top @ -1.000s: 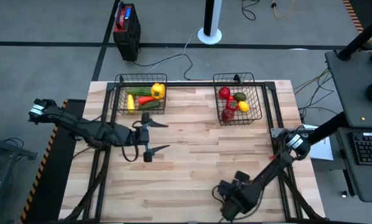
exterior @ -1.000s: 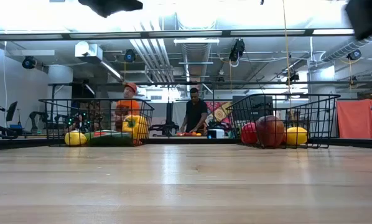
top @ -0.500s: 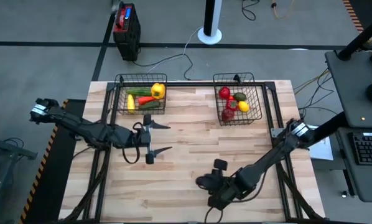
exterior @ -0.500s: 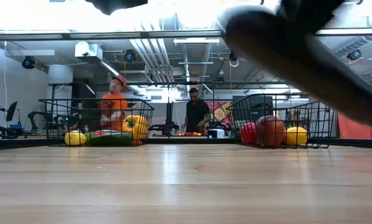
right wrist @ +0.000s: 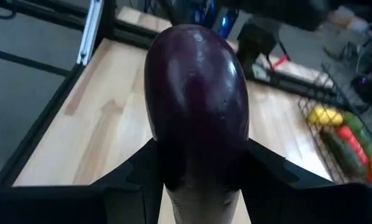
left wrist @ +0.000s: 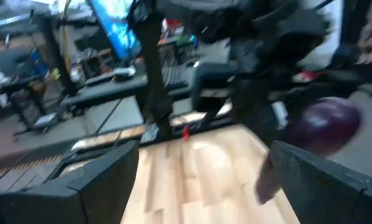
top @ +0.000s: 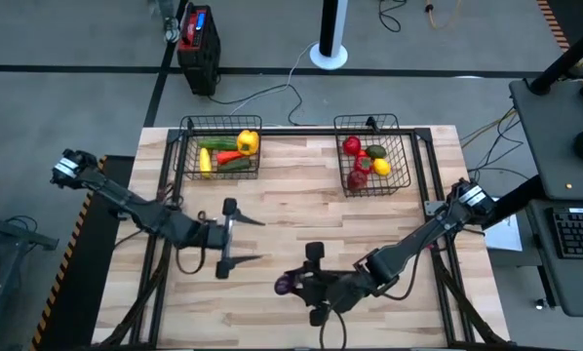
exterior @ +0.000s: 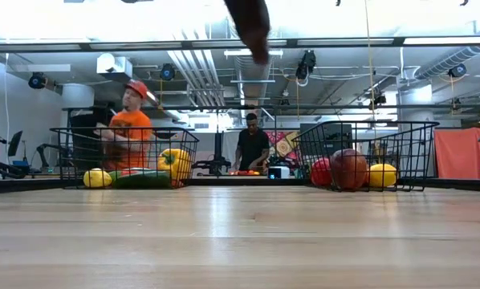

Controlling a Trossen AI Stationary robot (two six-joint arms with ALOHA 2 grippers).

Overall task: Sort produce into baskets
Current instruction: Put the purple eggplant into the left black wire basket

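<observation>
listing from the near edge outward:

right gripper (top: 301, 284): low over the near middle of the table (top: 301, 185), fingers partly closed on the eggplant (right wrist: 197, 93). in the right wrist view the dark purple body fills the space between both fingers, gripped near its narrower end; in the high view only a purple end shows at the gripper's tip. it appears lifted clear of the wood, though that is a judgement.

eggplant, handling: looks smooth, glossy and rigid, probably light, so likely slippery. a hold across the broad middle seems the safest; a grip nearer the tapering end could let it slide out.

left gripper (top: 235, 231): just beyond and to the left, above the table's left-middle, fingers spread wide, holding nothing.

left basket (top: 220, 124): far left of the table, holding a yellow pepper (top: 248, 142), an orange carrot (top: 229, 155), green cucumbers (top: 232, 166) and a yellow piece (top: 206, 160).

right basket (top: 372, 123): far right, holding red tomatoes (top: 352, 146), a yellow lemon (top: 381, 167) and a green piece (top: 375, 151).

beyond the table: two people (exterior: 129, 124) at work in the room.
</observation>
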